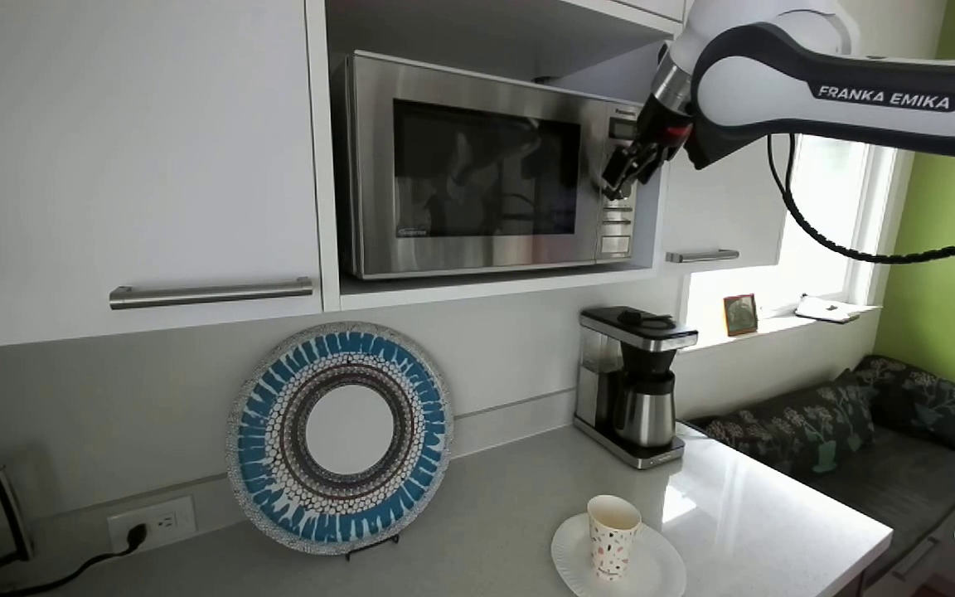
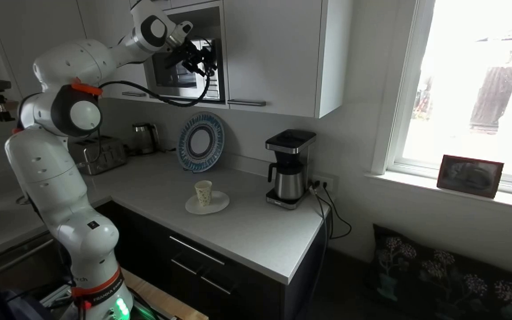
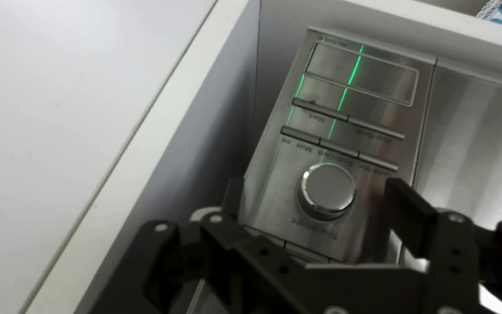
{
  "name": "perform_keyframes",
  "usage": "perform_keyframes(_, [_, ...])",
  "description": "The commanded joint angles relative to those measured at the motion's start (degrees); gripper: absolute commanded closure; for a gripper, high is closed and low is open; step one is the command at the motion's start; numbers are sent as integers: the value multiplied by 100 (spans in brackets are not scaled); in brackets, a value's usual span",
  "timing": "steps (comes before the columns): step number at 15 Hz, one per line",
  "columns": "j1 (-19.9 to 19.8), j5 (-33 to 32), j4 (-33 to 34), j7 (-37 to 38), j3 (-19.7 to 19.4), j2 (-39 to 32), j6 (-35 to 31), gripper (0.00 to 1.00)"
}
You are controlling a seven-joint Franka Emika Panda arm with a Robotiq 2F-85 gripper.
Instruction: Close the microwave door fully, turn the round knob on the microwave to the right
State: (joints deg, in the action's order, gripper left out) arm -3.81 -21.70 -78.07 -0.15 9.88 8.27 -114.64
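Note:
The silver microwave sits in an open cabinet niche; it also shows in an exterior view, partly behind the arm. Its dark-windowed door looks shut, flush with the control panel. The round silver knob is in the middle of the wrist view, below the panel's buttons. My gripper is open, with one finger on each side of the knob in that view and a visible gap to it. In both exterior views the gripper is in front of the panel and hides the knob.
The niche's side wall stands close beside the panel and one finger. A white cabinet door adjoins it. Below, on the counter, are a coffee maker, a paper cup on a plate, and a blue decorative disc.

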Motion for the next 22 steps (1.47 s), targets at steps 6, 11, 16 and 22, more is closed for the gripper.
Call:
perform_keyframes(6, [22, -127, 218, -160, 97, -189, 40, 38])
perform_keyframes(11, [8, -190, 248, -185, 136, -239, 46, 39])
perform_keyframes(16, [-5, -284, 261, -231, 146, -254, 89, 51])
perform_keyframes(22, [-18, -413, 344, -264, 161, -283, 199, 93])
